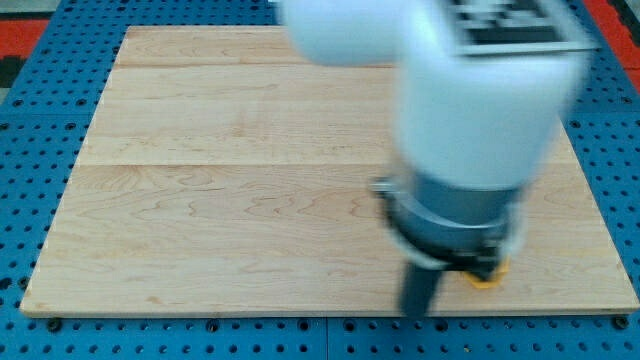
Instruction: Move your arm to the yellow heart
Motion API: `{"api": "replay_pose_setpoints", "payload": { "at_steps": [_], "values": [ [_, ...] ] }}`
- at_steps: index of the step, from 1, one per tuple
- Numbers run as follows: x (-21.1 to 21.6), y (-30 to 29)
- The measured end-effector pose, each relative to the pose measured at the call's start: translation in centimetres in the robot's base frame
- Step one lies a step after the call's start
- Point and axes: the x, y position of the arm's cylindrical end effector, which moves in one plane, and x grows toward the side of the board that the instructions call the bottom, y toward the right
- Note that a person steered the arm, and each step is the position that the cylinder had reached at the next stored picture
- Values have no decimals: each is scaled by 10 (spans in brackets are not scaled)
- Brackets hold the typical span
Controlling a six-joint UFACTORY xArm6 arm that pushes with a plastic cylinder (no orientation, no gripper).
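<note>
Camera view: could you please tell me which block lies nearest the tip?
The yellow block, the only one showing; it peeks from under the arm at the view's bottom right, just right of my tip. Its shape is hidden.

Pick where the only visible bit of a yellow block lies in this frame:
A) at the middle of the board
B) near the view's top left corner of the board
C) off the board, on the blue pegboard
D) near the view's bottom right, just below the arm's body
D: a sliver of the yellow block peeks out under the arm's grey collar near the bottom right of the wooden board; my tip sits just to its left.
</note>
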Motion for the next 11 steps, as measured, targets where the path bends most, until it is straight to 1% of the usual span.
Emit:
{"api": "replay_pose_setpoints", "payload": {
  "at_steps": [1,2,4,5,6,8,9,10,11],
  "values": [
    [1,102],
    [-6,103],
    [-1,72],
    [-23,44],
    [-59,53],
    [-117,53],
    [-137,64],
    [-147,114],
    [-164,120]
  ]
}}
